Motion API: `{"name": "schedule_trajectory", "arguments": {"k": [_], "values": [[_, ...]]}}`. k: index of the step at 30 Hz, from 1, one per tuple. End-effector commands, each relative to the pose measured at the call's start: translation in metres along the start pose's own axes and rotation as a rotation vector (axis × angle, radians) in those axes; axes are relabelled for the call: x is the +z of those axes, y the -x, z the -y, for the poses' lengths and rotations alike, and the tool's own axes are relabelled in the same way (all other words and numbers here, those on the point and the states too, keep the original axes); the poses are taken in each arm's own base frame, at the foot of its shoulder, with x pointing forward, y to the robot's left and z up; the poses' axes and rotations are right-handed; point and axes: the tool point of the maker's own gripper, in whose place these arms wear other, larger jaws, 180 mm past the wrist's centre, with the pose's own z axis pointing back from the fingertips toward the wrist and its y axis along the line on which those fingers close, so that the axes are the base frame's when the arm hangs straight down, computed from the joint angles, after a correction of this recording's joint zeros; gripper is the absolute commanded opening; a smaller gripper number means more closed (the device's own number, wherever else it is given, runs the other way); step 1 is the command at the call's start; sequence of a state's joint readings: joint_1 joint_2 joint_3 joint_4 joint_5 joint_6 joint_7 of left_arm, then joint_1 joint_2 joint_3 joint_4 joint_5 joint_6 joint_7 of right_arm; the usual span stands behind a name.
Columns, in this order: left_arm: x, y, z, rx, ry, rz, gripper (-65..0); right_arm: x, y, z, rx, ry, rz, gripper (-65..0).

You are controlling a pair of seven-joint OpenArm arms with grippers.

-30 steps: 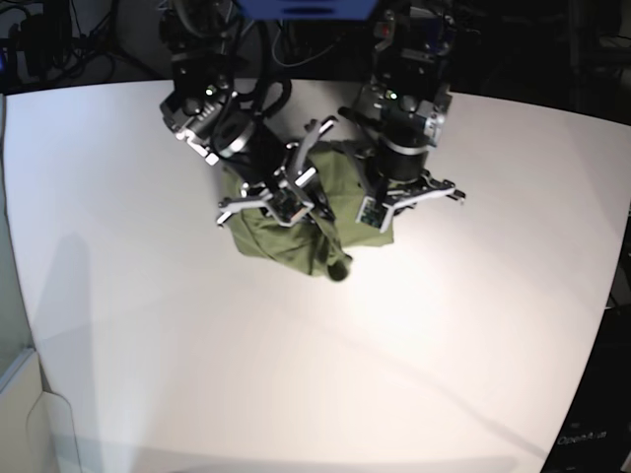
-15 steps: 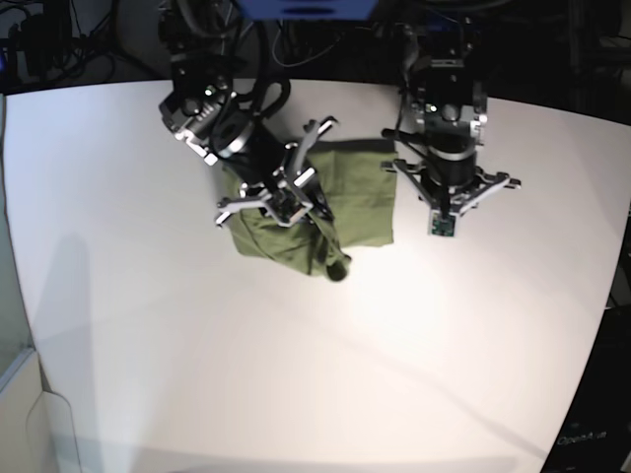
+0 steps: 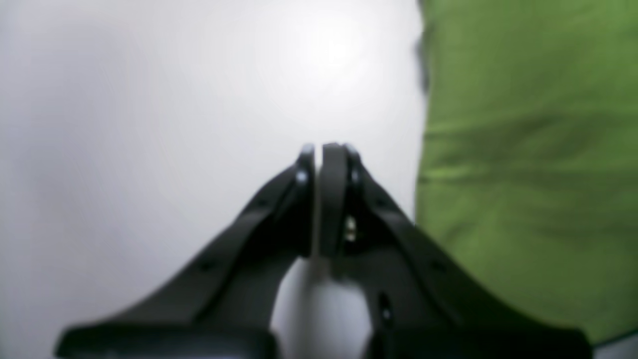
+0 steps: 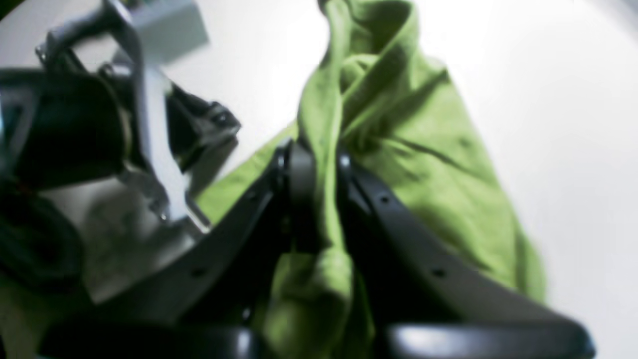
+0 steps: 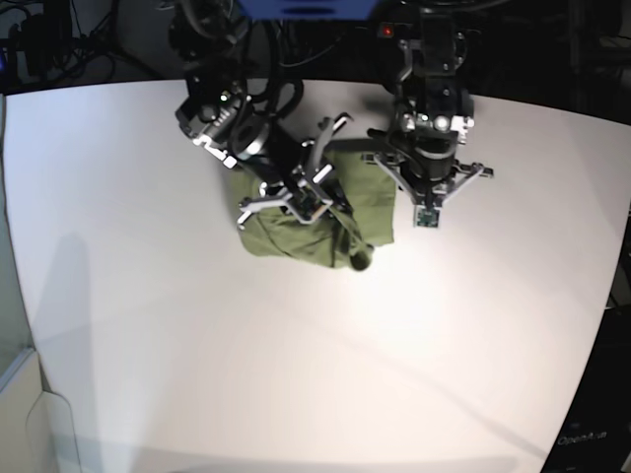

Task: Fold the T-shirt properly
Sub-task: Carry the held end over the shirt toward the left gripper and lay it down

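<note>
The T-shirt [image 5: 325,212] lies on the white surface [image 5: 296,365], at about 12 o'clock from its middle, near the far edge. It is a soft, green, wrinkly heap, partly folded, flat on its 3 o'clock side and bunched up on its 9 o'clock side.

The right hand [image 4: 319,164] is pinching a thick bunch of the cloth, and the cloth squeezes up between its black fingers [image 4: 294,179] like a twisted rope. The left hand [image 3: 321,154] is clenched tight with nothing in it. It hangs over the bare surface just beside the shirt's straight edge, at the shirt's 3 o'clock side.

What could go wrong? I think the right hand holds too many layers at once. If it pulls, the whole heap may drag along and the neat flat part may get messy. The cloth is floppy, so it could also slip out and drop in a lump. The left hand is not pressing the shirt down, so nothing keeps it in place.
</note>
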State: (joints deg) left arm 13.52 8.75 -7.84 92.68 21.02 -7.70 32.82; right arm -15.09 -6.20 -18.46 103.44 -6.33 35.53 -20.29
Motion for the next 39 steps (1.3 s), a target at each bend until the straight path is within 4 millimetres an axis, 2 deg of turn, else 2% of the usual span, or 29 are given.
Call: {"name": "schedule_trajectory", "arguments": {"k": [1,8,12,26,28,29,34,36,37,39], "values": [[0.002,-0.010,-0.003,0.029,-0.004,0.035,-63.3,-0.002,-0.016,0.004,-0.008,0.009,0.059,-64.9],[0.001,-0.003,-0.024,0.134,-0.021,0.027,-63.3,-0.016,-0.003,0.002,-0.024,-0.017,0.025,-64.9],[0.001,-0.003,-0.025,0.135,-0.022,0.030,-63.3,-0.024,0.002,-0.008,-0.026,-0.052,0.012,-65.0],[0.001,-0.004,-0.022,0.136,-0.015,0.031,-63.3,-0.036,0.011,-0.005,-0.033,-0.067,-0.019,-63.7],[0.001,-0.004,-0.022,0.136,-0.015,0.033,-63.3,-0.037,0.010,-0.010,-0.028,-0.080,-0.018,-57.0],[0.001,-0.004,-0.022,0.135,-0.016,0.033,-63.3,-0.038,0.009,-0.015,-0.024,-0.094,-0.016,-51.4],[0.001,-0.004,-0.022,0.135,-0.016,0.033,-63.3,-0.040,0.006,-0.040,0.000,-0.157,-0.011,-18.1],[0.001,-0.004,-0.023,0.136,-0.018,0.032,-63.3,-0.040,0.002,-0.052,0.017,-0.188,-0.002,-7.1],[0.001,-0.004,-0.023,0.136,-0.018,0.032,-63.3,-0.040,0.002,-0.054,0.023,-0.194,-0.004,-4.6],[0.001,-0.004,-0.024,0.136,-0.020,0.032,-63.3,-0.038,0.005,-0.058,0.027,-0.205,-0.010,-4.4]]}}
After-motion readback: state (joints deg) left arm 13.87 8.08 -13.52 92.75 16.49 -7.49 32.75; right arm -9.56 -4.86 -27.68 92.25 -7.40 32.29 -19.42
